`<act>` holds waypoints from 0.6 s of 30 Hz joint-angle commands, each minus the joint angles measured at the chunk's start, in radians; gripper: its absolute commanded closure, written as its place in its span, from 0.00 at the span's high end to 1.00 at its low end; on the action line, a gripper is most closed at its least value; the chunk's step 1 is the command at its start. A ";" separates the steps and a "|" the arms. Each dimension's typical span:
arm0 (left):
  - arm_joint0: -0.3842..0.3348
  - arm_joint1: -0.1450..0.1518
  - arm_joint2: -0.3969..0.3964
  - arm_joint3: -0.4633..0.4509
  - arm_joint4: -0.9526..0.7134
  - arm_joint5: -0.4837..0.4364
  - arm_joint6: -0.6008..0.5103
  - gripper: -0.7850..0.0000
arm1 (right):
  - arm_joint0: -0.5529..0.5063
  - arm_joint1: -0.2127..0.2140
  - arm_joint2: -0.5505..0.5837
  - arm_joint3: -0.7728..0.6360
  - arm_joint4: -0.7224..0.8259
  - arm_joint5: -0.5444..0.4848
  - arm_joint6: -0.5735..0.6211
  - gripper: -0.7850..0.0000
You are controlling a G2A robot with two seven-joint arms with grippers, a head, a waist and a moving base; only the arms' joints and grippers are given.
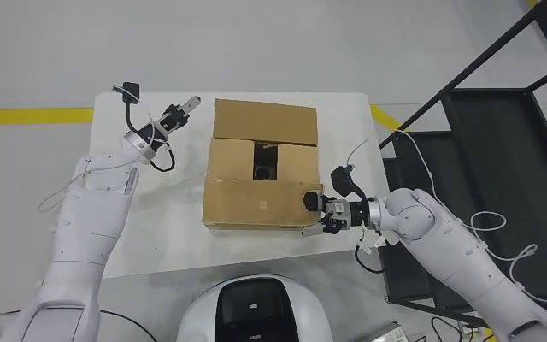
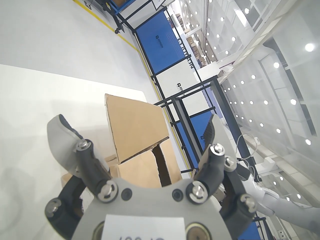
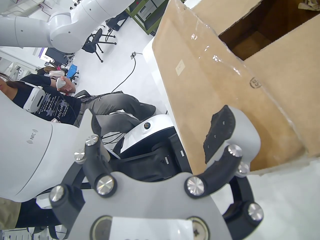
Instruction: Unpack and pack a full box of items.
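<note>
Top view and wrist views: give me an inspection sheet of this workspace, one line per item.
Surface: white table, carrying the box at its middle.
Job's things: cardboard box, top flaps partly open; a dark item shows through the gap.
Clutter: nothing seen.
Grippers: left gripper open, holding nothing, off the box's far left corner; right gripper open at the near flap's right end.
Cables: white cables loop along both arms.
Surroundings: black metal frame beside the table; yellow floor line.
</note>
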 commanded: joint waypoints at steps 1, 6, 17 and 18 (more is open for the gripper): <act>0.002 0.001 0.001 0.003 0.023 0.027 0.012 1.00 | 0.000 0.000 0.000 0.000 0.000 0.000 0.000 1.00; -0.010 -0.005 0.032 -0.007 0.086 0.118 0.037 1.00 | 0.000 0.000 0.000 0.000 0.000 0.000 0.000 1.00; -0.196 -0.071 0.182 0.320 0.049 0.052 -0.009 1.00 | 0.000 0.000 0.000 0.000 0.000 0.000 0.000 1.00; -0.210 -0.080 0.193 0.348 0.022 0.037 -0.024 1.00 | 0.000 0.000 0.000 0.000 0.000 0.000 0.000 1.00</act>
